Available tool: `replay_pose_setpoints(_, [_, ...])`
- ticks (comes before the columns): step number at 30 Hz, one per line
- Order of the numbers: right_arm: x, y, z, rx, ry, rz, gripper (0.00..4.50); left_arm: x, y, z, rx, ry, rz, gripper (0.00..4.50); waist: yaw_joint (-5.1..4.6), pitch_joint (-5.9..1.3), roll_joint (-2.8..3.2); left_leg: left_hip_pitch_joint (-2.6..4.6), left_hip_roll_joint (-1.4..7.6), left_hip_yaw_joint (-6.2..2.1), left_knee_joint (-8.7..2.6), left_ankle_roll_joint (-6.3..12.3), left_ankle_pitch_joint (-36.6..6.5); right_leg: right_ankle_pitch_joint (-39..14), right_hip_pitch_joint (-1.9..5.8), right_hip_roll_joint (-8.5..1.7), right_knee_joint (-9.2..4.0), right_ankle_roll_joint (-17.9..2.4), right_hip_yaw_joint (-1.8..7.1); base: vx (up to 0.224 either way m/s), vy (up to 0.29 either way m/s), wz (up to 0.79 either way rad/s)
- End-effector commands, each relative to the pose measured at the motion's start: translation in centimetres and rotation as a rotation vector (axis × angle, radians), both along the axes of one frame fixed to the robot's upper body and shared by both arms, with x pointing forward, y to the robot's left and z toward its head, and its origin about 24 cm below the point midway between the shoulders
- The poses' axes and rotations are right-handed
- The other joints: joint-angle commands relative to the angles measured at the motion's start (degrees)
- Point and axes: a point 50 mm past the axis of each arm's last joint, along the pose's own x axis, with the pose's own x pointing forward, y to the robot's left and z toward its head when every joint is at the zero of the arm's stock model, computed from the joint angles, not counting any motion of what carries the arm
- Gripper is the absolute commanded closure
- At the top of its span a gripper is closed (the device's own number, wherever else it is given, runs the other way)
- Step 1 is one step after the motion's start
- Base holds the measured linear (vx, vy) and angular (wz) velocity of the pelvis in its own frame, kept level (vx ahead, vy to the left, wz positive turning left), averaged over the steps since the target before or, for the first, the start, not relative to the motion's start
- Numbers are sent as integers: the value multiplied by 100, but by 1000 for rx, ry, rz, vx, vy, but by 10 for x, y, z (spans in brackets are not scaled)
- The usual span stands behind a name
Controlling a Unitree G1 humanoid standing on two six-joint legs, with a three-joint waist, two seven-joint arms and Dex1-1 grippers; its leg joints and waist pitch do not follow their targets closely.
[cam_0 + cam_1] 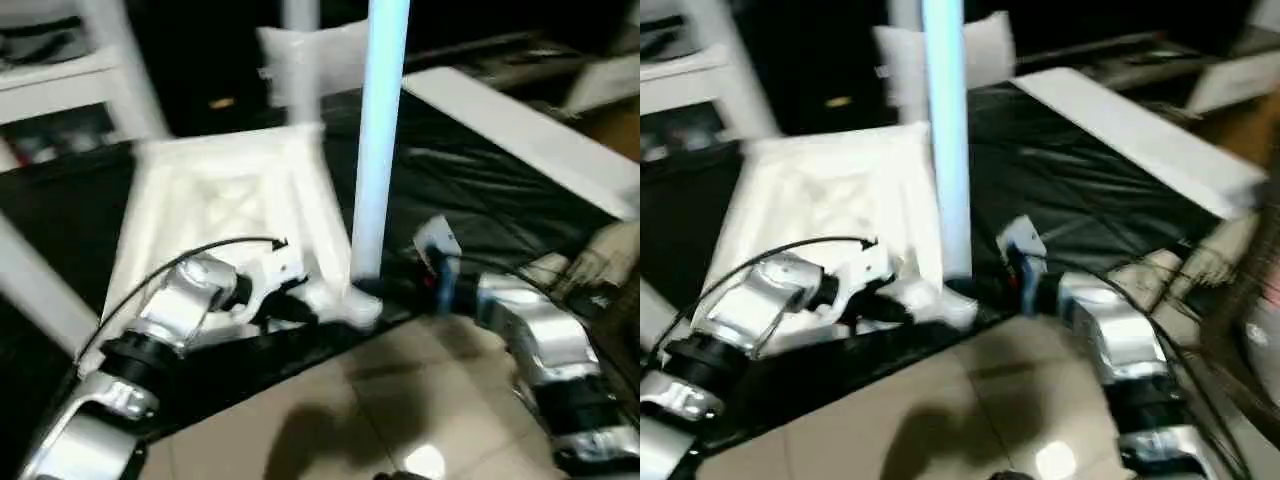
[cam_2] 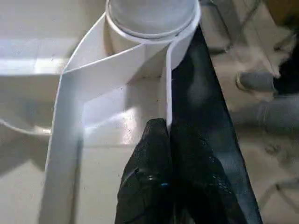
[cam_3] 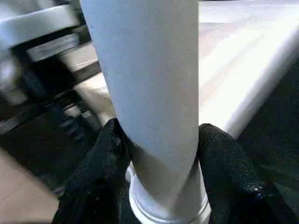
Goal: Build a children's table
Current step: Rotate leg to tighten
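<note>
Left eye view shows the white table top lying upside down on a black sheet, ribs facing up. One white leg stands straight up in the near corner socket. The right end effector reaches in from the right and pinches the leg low down, one black finger on each side. The left end effector reaches along the near edge, its fingers pressed together on the table top's thin side wall just beside the socket.

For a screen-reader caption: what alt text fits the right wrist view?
The right end effector grips a white table leg between two black fingers, just above its socket collar. The white tabletop lies behind.
</note>
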Motion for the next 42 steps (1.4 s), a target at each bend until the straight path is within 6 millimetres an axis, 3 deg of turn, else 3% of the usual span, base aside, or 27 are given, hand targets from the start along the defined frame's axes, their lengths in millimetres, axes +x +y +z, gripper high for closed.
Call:
replay_pose_setpoints(1, [17,16,-4,-17,7,-231,262,0,-35,7,-132,-4,-12,450,-59,-285,-3,-90,8,-38,-381,280,-1888,-3363,375,-303,-657,280,48,0,0,0])
replay_pose_setpoints(2, [24,22,-7,-13,11,-340,262,4,-40,9,-144,-26,25,450,-168,-267,30,-55,4,-57,-362,254,-2038,-3348,342,-318,-699,212,-21,0,0,0])
replay_pose_setpoints(3, [25,22,-8,-11,13,-357,262,5,-41,9,-145,-30,30,450,-305,-260,32,-129,43,-134,-400,220,-2262,-3307,435,-324,-668,276,-93,0,0,0])
replay_pose_setpoints(4, [26,28,-8,10,15,-379,262,7,-44,10,-145,-44,50,450,-324,-289,58,-120,73,-158,-423,236,-2321,-3185,470,-341,-635,275,-54,0,0,0])
replay_pose_setpoints(5, [26,31,-8,13,8,-373,262,8,-45,10,-144,-51,54,450,-384,-294,63,-107,98,-174,-450,295,-2358,-2902,440,-375,-605,167,21,0,0,0])
replay_pose_setpoints(7, [26,34,-8,11,2,-374,206,8,-46,11,-141,-58,59,450,-431,-296,34,-136,10,-132,-423,298,-2081,-2800,426,-399,-608,-28,56,0,0,0])
replay_pose_setpoints(9, [26,33,-8,4,-15,-383,190,10,-45,10,-124,-75,58,450,-444,-335,35,-198,-1,-121,-419,423,-1503,-2376,448,-420,-529,-330,148,0,0,0])
replay_pose_setpoints(11, [26,31,-8,-5,-33,-382,182,11,-43,9,-110,-87,62,450,-390,-358,21,-154,7,-86,-401,512,-1197,-2095,405,-407,-509,-502,195,0,0,0])
replay_pose_setpoints(12, [25,28,-6,-5,-54,-373,158,13,-39,8,-90,-100,71,450,-276,-379,4,-163,10,-67,-388,634,-828,-1926,408,-391,-451,-633,231,0,0,0])
replay_pose_setpoints(13, [23,27,-6,12,-46,-363,150,14,-37,7,-80,-106,78,450,-247,-384,-16,-176,10,-60,-382,679,-731,-1851,413,-382,-427,-633,246,0,0,0])
replay_pose_setpoints(14, [21,25,-5,11,-59,-352,150,15,-34,7,-70,-116,86,450,-170,-404,3,-207,36,-76,-378,753,-454,-1590,447,-405,-358,-688,270,0,0,0])
replay_pose_setpoints(16, [15,20,-5,20,-67,-326,132,20,-28,7,-50,-137,113,450,-58,-432,-45,-225,45,-75,-343,867,-35,-1082,449,-395,-271,-738,305,0,0,0])
replay_pose_setpoints(18, [10,16,-4,19,-82,-295,108,23,-24,9,-33,-158,129,450,70,-457,-39,-241,43,-65,-314,1000,353,-731,459,-384,-209,-772,317,0,0,0])
replay_pose_setpoints(19, [5,12,-3,18,-96,-267,104,27,-20,10,-14,-183,149,450,110,-461,-26,-227,56,-61,-308,1021,380,-714,448,-394,-200,-772,322,0,0,0])
replay_pose_setpoints(21, [-2,2,-2,-12,-129,-244,89,37,-12,15,12,-236,227,450,210,-415,-47,-204,43,-20,-325,945,52,-1264,430,-371,-285,-588,304,0,0,0])
replay_pose_setpoints(23, [-6,-8,0,-27,-145,-236,74,47,-7,22,-2,-283,310,450,212,-389,-62,-224,18,-9,-349,784,-268,-1776,448,-359,-361,-390,268,0,0,0])
replay_pose_setpoints(24, [-9,-12,2,-34,-130,-237,60,51,-6,26,-8,-309,336,407,185,-374,-68,-226,3,-6,-359,686,-472,-2053,443,-344,-405,-265,250,0,0,0])
replay_pose_setpoints(26, [-13,-15,2,-41,-106,-240,55,53,-5,29,-22,-328,354,396,165,-365,-67,-206,-9,-8,-361,660,-558,-2172,431,-322,-457,-178,243,0,0,0])
replay_pose_setpoints(27, [-16,-17,2,-62,-86,-248,31,54,-6,30,-45,-335,358,396,134,-369,-67,-219,-4,-19,-364,650,-625,-2194,427,-315,-469,-143,228,0,0,0])
replay_pose_setpoints(31, [-18,-17,2,-88,-102,-286,5,47,-11,24,-120,-374,301,352,151,-365,-27,-168,-19,7,-355,636,-740,-2385,354,-320,-513,-158,223,0,0,0])
replay_pose_setpoints(33, [-21,-14,6,-78,-109,-308,0,41,-11,21,-199,-381,319,343,161,-391,56,-176,-3,-21,-365,623,-682,-2124,380,-313,-471,-211,231,0,0,0])
replay_pose_setpoints(36, [-25,-14,7,-79,-105,-314,0,39,-11,24,-266,-418,375,312,186,-433,47,-211,39,-29,-354,720,-334,-1582,401,-322,-372,-378,274,0,0,0])
replay_pose_setpoints(37, [-28,-14,6,-79,-88,-333,0,35,-11,28,-347,-415,450,311,194,-446,-21,-214,47,-21,-348,756,-257,-1513,402,-323,-370,-388,281,0,0,0])
replay_pose_setpoints(38, [-30,-14,5,-72,-73,-351,0,31,-11,31,-406,-410,507,313,227,-445,-14,-214,116,-30,-356,756,-81,-1311,421,-370,-300,-540,308,0,0,0])
replay_pose_setpoints(39, [-32,-14,4,-66,-64,-363,0,28,-11,33,-442,-402,541,309,255,-431,4,-202,101,-8,-353,802,-101,-1425,378,-352,-334,-542,304,0,0,0])
replay_pose_setpoints(41, [-34,-12,2,-78,-68,-353,0,19,-11,33,-476,-392,563,278,275,-417,-6,-211,121,-6,-368,787,-144,-1517,386,-377,-331,-560,306,0,0,0])
replay_pose_setpoints(42, [-36,-10,1,-89,-73,-341,0,13,-11,32,-492,-390,570,269,270,-379,-6,-193,68,24,-379,726,-420,-1985,355,-341,-413,-380,286,0,0,0])
